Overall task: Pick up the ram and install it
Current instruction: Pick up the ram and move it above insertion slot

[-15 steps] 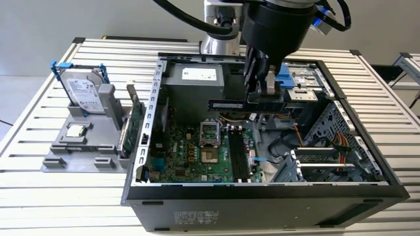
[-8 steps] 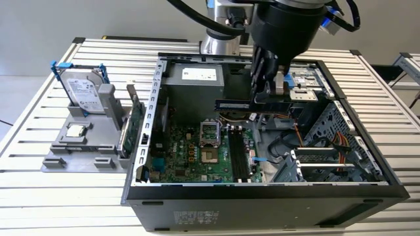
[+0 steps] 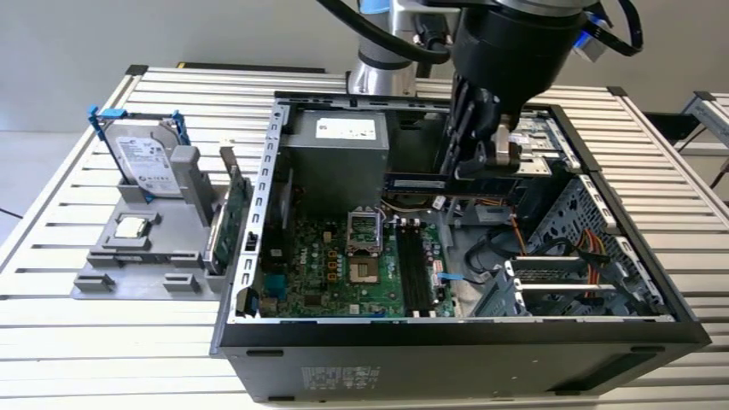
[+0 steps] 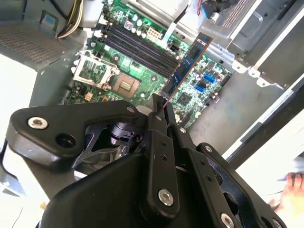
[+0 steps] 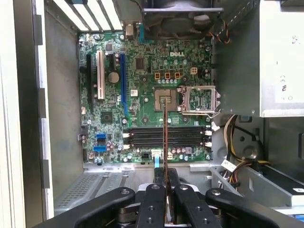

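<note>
Pincer (image 3: 473, 175) is clenched on the ram (image 3: 416, 182). You have it in the upper middle of the exterior view, hanging over the open computer case (image 3: 265, 171).

- In the exterior view the ram sticks out level from the pincer toward the exterior view's left. It is to the right of the grey power supply (image 3: 336, 145) and above the motherboard (image 3: 330, 265).
- The ram is clear of the board and touches nothing but the fingers.
- The black memory slots (image 3: 416, 273) sit lower in that frame, right of the processor socket (image 3: 362, 226). The ram lies crosswise to them and is not seated.
- In the first wrist view you see the ram (image 5: 165, 142) edge-on as a thin line rising out of the pincer (image 5: 165, 178). It crosses over the slots (image 5: 142, 137), and its far tip lines up with the socket (image 5: 161, 97).
- In the second wrist view the ram (image 4: 187, 64) shows its flat blue side with chips on it, gripped at one end by the pincer (image 4: 161, 107). The slots (image 4: 137, 50) and socket (image 4: 124, 84) are behind it.
- On the exterior view's left, a grey stand (image 3: 125, 265) on the slatted surface (image 3: 114, 342) carries a hard drive (image 3: 148, 162) in a blue-clipped frame. A green card (image 3: 234, 213) stands on edge just beside the case wall.
</note>
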`<state>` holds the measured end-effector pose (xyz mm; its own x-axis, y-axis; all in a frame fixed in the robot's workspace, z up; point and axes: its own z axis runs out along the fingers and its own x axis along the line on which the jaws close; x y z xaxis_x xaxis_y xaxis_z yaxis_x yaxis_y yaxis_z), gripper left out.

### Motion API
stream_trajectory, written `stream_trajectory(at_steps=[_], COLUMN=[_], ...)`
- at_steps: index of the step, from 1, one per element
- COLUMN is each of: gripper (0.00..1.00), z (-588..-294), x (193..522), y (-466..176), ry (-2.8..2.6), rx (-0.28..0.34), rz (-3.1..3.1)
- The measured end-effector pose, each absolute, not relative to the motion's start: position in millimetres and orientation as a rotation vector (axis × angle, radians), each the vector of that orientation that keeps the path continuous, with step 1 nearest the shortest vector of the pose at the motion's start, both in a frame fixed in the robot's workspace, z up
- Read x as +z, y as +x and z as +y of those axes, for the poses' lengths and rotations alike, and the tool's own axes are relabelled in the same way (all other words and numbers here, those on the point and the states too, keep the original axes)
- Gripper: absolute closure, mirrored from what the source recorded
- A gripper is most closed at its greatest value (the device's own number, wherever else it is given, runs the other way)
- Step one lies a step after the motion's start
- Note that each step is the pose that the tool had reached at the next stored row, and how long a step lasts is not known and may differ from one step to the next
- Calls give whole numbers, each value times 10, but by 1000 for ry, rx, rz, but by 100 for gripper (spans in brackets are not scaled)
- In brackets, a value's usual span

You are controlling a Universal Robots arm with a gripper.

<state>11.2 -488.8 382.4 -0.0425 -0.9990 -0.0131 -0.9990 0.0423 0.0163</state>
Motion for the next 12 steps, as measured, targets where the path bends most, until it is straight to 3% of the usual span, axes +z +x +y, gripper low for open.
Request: stream_trajectory(at_steps=[12], gripper=[100], z=[-4888], x=[3824], y=[292], ry=[2172], rx=[-33], rz=[-2267])
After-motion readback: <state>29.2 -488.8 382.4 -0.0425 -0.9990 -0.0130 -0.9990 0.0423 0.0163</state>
